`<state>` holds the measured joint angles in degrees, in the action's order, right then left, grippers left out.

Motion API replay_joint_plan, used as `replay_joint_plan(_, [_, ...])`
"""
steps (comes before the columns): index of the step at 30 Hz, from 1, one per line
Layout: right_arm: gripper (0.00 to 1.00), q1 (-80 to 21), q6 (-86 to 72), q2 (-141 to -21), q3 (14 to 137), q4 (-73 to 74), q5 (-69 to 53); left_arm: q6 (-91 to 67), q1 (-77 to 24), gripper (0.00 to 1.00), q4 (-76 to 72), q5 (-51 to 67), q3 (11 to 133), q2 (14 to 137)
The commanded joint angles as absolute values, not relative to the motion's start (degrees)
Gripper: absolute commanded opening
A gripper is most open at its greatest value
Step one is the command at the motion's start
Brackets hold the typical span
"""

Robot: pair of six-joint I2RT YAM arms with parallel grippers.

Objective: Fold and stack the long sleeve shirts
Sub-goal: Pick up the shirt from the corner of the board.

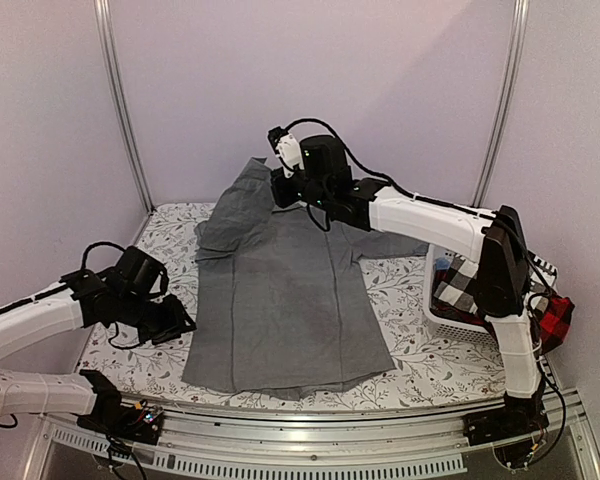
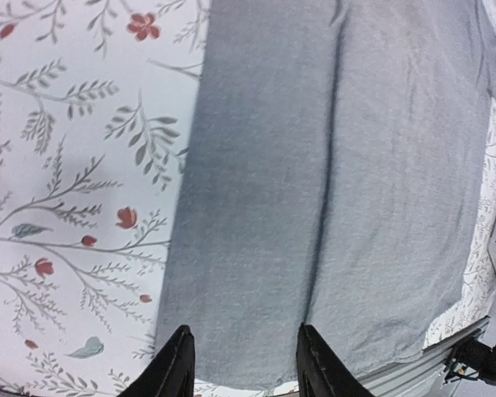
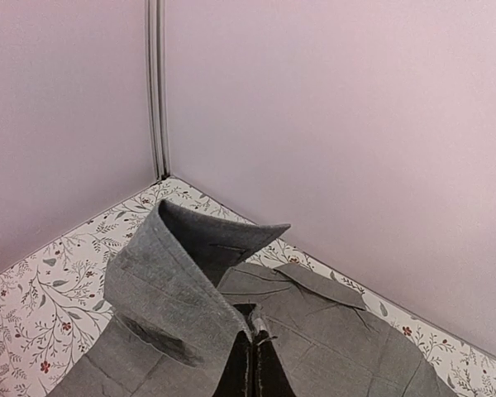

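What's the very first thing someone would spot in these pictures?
A big grey collared shirt lies spread across the flowery table, and the right gripper pinches it by one sleeve at the far end, lifting that part. At the right edge a white basket holds a black-and-white checked shirt, with a red-and-black one at its outer side.

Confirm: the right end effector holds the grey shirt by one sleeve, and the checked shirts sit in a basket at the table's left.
Wrong: the basket of checked shirts stands at the table's right, as the top view shows. The right end effector does hold the grey shirt.
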<state>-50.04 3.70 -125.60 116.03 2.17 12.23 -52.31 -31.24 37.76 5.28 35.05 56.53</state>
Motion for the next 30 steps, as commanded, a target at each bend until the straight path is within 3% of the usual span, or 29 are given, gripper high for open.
replay_joint_plan(1, [0.0,-50.1,5.91,-127.26,119.69,0.47,14.41,-62.65,-35.79,0.41,45.97,0.22,32.19,55.25])
replay_joint_plan(10, [0.0,-49.91,6.19,-125.42,121.35,0.44,14.95,-71.41,-45.92,0.36,49.9,0.18,27.77,58.48])
replay_joint_plan(22, [0.0,-49.92,5.33,-123.53,121.98,0.44,13.22,-69.33,-46.21,0.33,39.52,-3.88,25.37,63.17])
replay_joint_plan(26, [0.0,-49.97,5.7,-123.66,122.68,0.44,13.55,-68.05,-46.3,0.26,38.16,-1.08,25.49,65.56])
replay_joint_plan(30, [0.0,-49.93,6.69,-123.73,123.68,0.44,14.46,-66.97,-46.32,0.12,40.39,-0.44,26.45,63.95])
